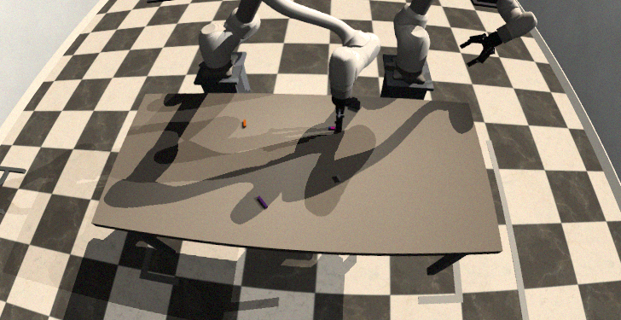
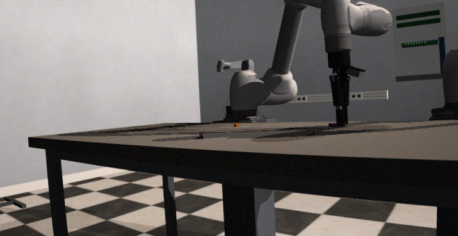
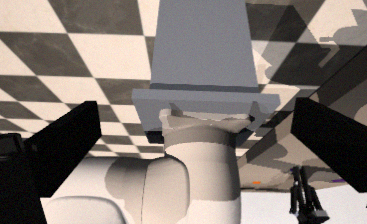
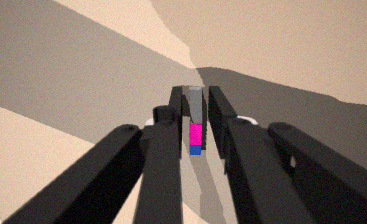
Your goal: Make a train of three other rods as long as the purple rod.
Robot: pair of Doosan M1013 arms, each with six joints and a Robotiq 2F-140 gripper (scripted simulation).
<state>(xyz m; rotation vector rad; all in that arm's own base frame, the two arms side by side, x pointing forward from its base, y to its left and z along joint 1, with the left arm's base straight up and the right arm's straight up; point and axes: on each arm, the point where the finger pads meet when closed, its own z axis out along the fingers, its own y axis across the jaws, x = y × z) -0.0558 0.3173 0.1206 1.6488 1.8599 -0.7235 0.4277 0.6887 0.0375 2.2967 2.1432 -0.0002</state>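
A grey rod (image 4: 196,106), a magenta rod (image 4: 195,134) (image 1: 332,128) and a blue rod (image 4: 195,150) lie flat in one straight line, ends touching or almost touching. My right gripper (image 4: 195,101) (image 1: 338,130) (image 2: 341,125) is down at the table around the grey rod, its fingers a little apart with a gap on each side of it. The purple rod (image 1: 262,201) (image 2: 201,136) (image 3: 338,180) lies near the front of the table. An orange rod (image 1: 244,123) (image 2: 236,124) (image 3: 256,182) lies at the back left. My left gripper (image 3: 196,116) (image 1: 466,55) is wide open and empty, away from the table.
A small dark piece (image 1: 335,178) (image 2: 314,133) lies in shadow on the table (image 1: 412,213), in front of the right gripper; its colour is hard to tell. Arm shadows cross much of the table top. The left gripper hangs beyond the table's back right corner.
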